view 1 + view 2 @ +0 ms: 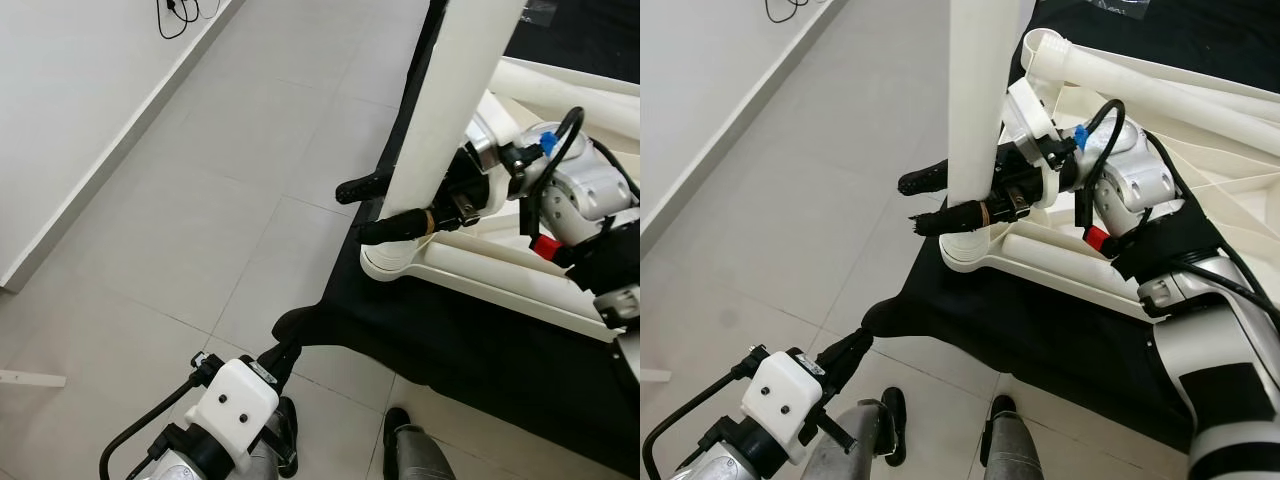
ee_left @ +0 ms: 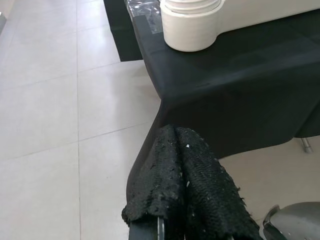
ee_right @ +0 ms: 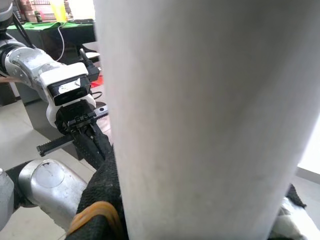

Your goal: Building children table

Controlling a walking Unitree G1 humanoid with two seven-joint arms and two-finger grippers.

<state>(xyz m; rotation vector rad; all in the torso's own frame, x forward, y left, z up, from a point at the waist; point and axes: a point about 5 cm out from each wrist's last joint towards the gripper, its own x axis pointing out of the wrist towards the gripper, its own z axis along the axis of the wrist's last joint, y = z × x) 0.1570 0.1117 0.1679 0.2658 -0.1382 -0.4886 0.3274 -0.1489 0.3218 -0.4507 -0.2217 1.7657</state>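
My right gripper (image 1: 940,203) is clamped around the tall white cylindrical table leg (image 1: 975,100), one black finger on each side of it, both poking out past it toward my left. The leg stands upright, its lower end seated in the round white plastic socket (image 1: 965,252) directly below my fingers. That socket is the corner of the white plastic table frame (image 1: 1140,90), which lies on the black cloth sheet (image 1: 1040,320) stretching behind and beneath my right wrist. An orange rubber band (image 3: 95,214) rings one right finger near its base; in the right wrist view the leg sits pressed close against it.

My left gripper (image 2: 185,180) hangs low, below and nearer to me than the socket, fingers pressed together with nothing between them. Its tips sit at the drooping corner of the black cloth, whether touching I cannot tell. Beyond the tips, the white socket rests on the cloth. Pale grey floor tiles (image 1: 200,220) lie to the left of both grippers, and a white wall (image 1: 70,110) beyond them.
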